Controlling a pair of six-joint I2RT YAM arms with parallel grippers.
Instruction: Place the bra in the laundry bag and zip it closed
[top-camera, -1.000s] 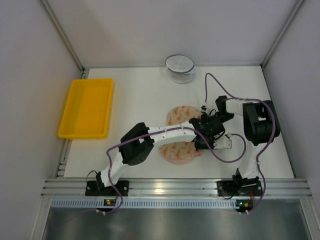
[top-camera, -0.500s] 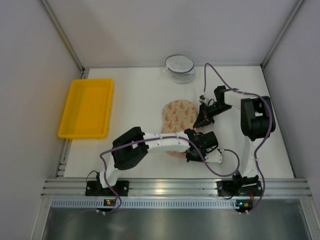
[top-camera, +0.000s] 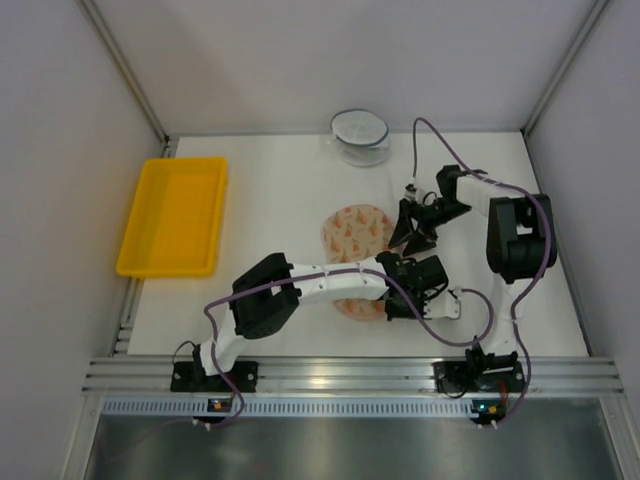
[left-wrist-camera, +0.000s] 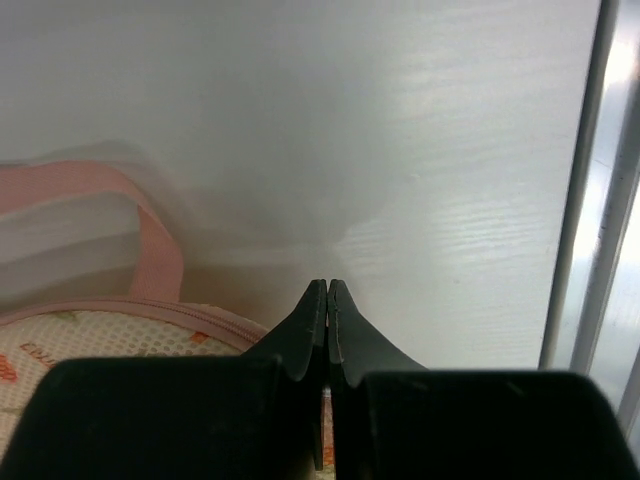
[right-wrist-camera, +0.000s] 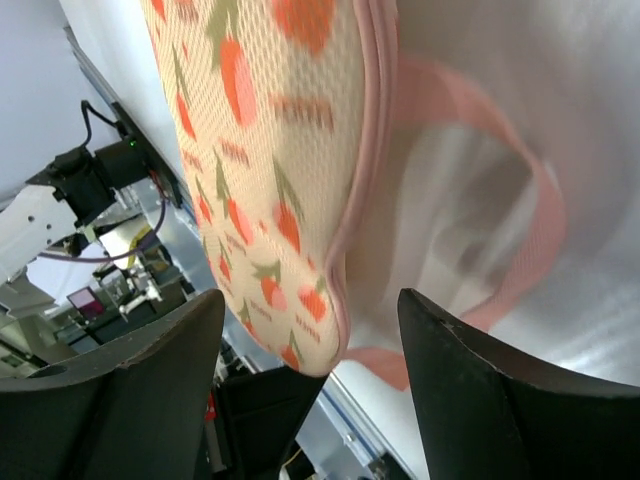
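nearest the bases, the left gripper (left-wrist-camera: 327, 291) lies low at the near right edge of the cream mesh laundry bag with the pink-orange print and pink zip edging (top-camera: 355, 228). its black fingers are pressed tip to tip. nothing shows between them, so whether they nip the zip pull cannot be told. in its wrist view the bag's pink edging (left-wrist-camera: 80, 345) curves just to its left, with a pink fabric loop (left-wrist-camera: 150, 240) standing off behind it on the white table (top-camera: 270, 190)

a second ago both grippers crowded together over the bag's right side and its two halves lay broadly in sight. since then the left gripper has slid nearer, and less of the near half now shows past the arm. the right gripper (top-camera: 409, 238) has drawn back to the bag's far right edge, fingers spread wide and holding nothing, the printed mesh (right-wrist-camera: 270, 150) just ahead of them

the mustard-yellow bra is in no view. it is probably already inside, with zipping likely under way, though how far the zip has run is hidden

farther off sit the yellow plastic tray (top-camera: 175, 215) at the left and the clear round bowl (top-camera: 360, 135) at the back
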